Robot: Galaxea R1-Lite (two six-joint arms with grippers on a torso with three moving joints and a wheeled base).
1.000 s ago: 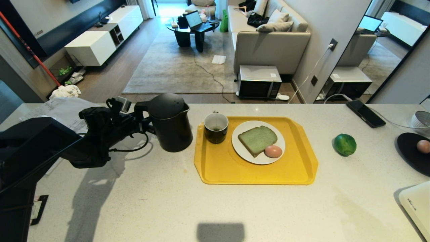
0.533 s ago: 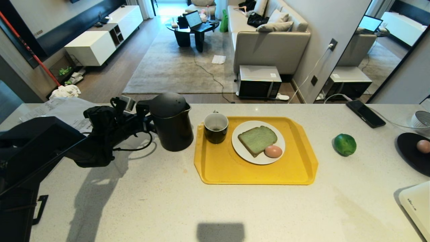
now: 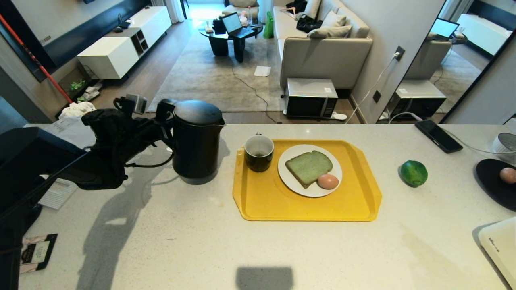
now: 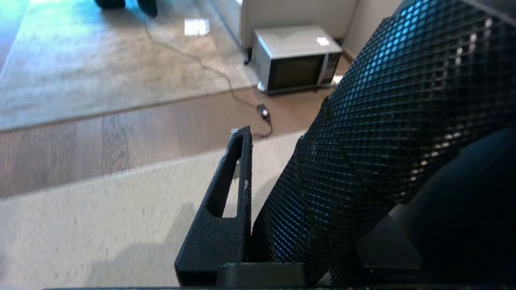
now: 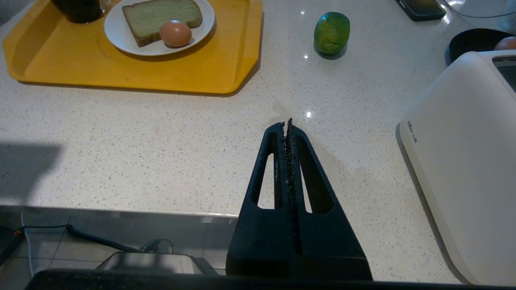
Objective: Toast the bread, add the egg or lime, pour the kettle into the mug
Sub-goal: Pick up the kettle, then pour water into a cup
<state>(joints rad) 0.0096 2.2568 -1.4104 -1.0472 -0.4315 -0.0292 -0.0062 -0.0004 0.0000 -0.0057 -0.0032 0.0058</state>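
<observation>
My left gripper (image 3: 164, 121) is shut on the loop handle of the tall black kettle (image 3: 196, 139), which hangs upright just above the counter, left of the yellow tray (image 3: 306, 209). In the left wrist view the textured handle (image 4: 383, 121) fills the space beside one finger (image 4: 234, 181). The black mug (image 3: 259, 152) stands in the tray's far left corner. Beside it a white plate (image 3: 318, 192) carries the green bread (image 3: 308, 167) and the egg (image 3: 327, 181). The lime (image 3: 414, 173) lies on the counter right of the tray. My right gripper (image 5: 287, 123) is shut and empty over the counter's near edge.
A white toaster (image 3: 500, 245) sits at the near right corner. Behind it a black dish (image 3: 489, 185) holds a second egg (image 3: 508, 175). A phone (image 3: 438, 136) lies at the far right, and papers (image 3: 56, 193) lie under my left arm.
My left gripper closed on the kettle's handle and lifted the kettle off the counter, drawing it slightly to the left. Tray, plate and lime have not moved.
</observation>
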